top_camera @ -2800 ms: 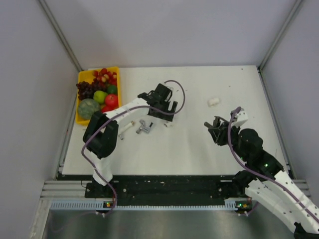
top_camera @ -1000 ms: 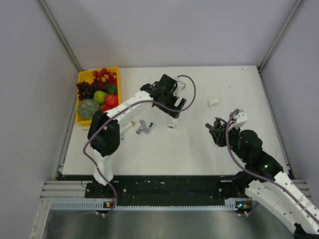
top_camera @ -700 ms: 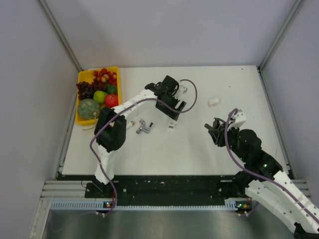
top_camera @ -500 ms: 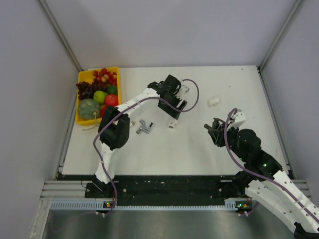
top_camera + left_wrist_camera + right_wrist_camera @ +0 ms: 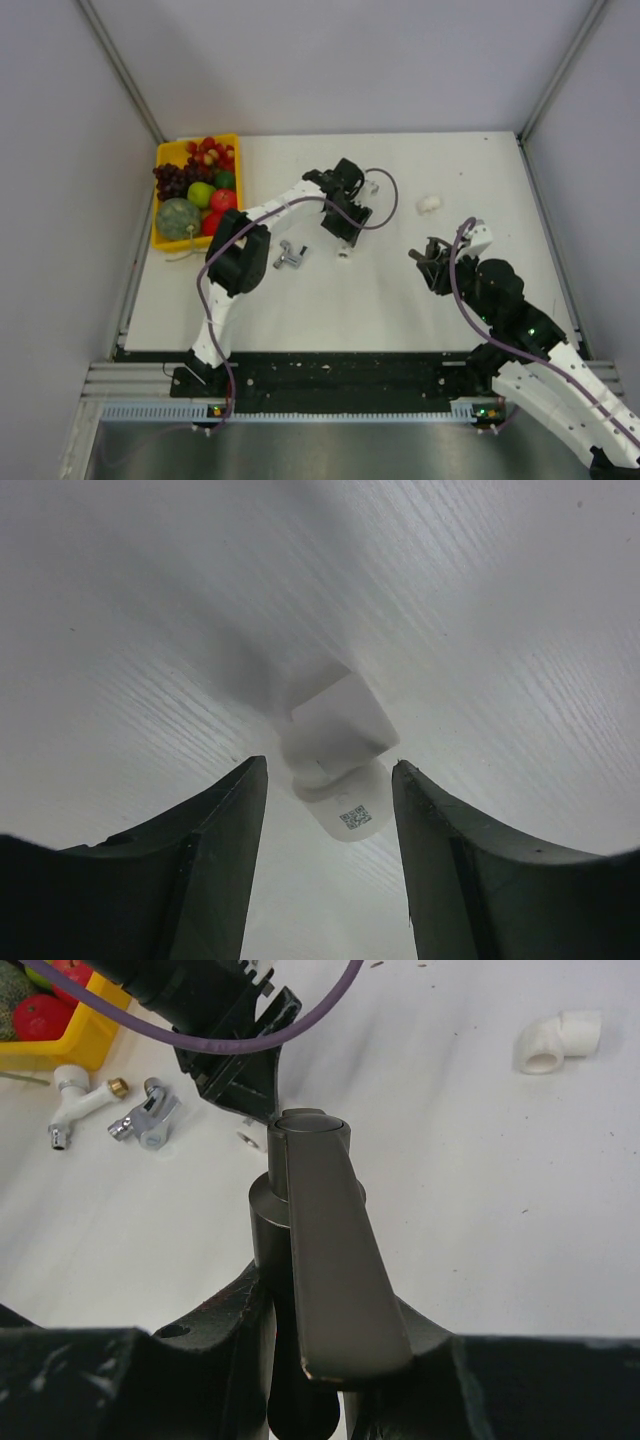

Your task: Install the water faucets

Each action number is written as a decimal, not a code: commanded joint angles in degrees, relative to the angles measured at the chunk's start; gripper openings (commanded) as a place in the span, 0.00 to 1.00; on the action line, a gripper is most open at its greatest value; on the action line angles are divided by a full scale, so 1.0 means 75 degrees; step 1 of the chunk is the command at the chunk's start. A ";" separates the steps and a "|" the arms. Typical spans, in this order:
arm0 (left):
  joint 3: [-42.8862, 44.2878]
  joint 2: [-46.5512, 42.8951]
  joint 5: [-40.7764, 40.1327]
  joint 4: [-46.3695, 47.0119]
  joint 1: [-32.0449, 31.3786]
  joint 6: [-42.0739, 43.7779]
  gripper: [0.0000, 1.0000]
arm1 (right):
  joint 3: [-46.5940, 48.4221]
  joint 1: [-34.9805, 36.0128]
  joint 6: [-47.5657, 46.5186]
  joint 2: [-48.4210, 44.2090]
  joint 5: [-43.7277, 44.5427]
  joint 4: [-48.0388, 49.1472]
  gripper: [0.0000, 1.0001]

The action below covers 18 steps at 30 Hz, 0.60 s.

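My left gripper (image 5: 344, 236) hangs low over a small white plastic fitting (image 5: 343, 251) on the table. In the left wrist view this fitting (image 5: 338, 752), marked with a tiny square code, lies between my dark fingers (image 5: 215, 830), with a gap on each side; the gripper (image 5: 328, 764) is open. My right gripper (image 5: 320, 1360) is shut on the dark grey faucet (image 5: 320, 1250), lever handle uppermost, held above the table at the right (image 5: 432, 262). The silvery faucet (image 5: 290, 257) lies left of the fitting, and the white-bodied faucet (image 5: 82, 1100) lies farther left.
A white elbow fitting (image 5: 429, 204) lies at the back right of the table. A yellow tray (image 5: 166, 155) of toy fruit stands at the back left corner. My left arm's elbow (image 5: 238, 257) hangs over the table near the silvery faucet.
My left gripper has come down and nearer, onto the small white fitting, and its jaws have narrowed around it. Its elbow swung right. The right arm has not moved.
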 commanded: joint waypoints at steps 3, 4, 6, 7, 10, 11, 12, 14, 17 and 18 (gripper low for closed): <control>-0.1064 -0.0500 0.0702 0.0491 0.0042 -0.0531 0.59 | 0.0182 -0.0041 0.0067 0.0017 -0.0054 0.0550 0.00; -0.1298 -0.0571 0.0819 0.0632 0.0042 -0.0555 0.59 | 0.0159 -0.0041 0.0067 0.0017 -0.0065 0.0574 0.00; -0.1580 -0.0641 0.0844 0.0808 0.0042 -0.0706 0.60 | 0.0135 -0.0041 0.0102 0.0040 -0.0089 0.0632 0.00; -0.1686 -0.0653 0.0786 0.0855 0.0031 -0.0789 0.56 | 0.0123 -0.0041 0.0114 0.0063 -0.0101 0.0656 0.00; -0.2049 -0.0793 0.0470 0.1124 0.0042 -0.1256 0.41 | 0.0112 -0.0041 0.0149 0.0075 -0.0159 0.0715 0.00; -0.2201 -0.0899 0.0399 0.1264 0.0031 -0.1467 0.37 | 0.0123 -0.0029 0.0149 0.0064 -0.0171 0.0715 0.00; -0.2434 -0.1016 0.0271 0.1475 0.0042 -0.1794 0.32 | 0.0123 -0.0041 0.0149 0.0064 -0.0159 0.0715 0.00; -0.2915 -0.1297 -0.0022 0.1838 0.0042 -0.2543 0.21 | 0.0100 -0.0041 0.0150 0.0052 -0.0159 0.0715 0.00; -0.3863 -0.1905 -0.0584 0.2459 0.0019 -0.4030 0.00 | 0.0053 -0.0041 0.0173 -0.0007 -0.0171 0.0738 0.00; -0.4191 -0.2244 -0.0748 0.2693 0.0007 -0.4558 0.00 | 0.0030 -0.0041 0.0196 -0.0018 -0.0171 0.0738 0.00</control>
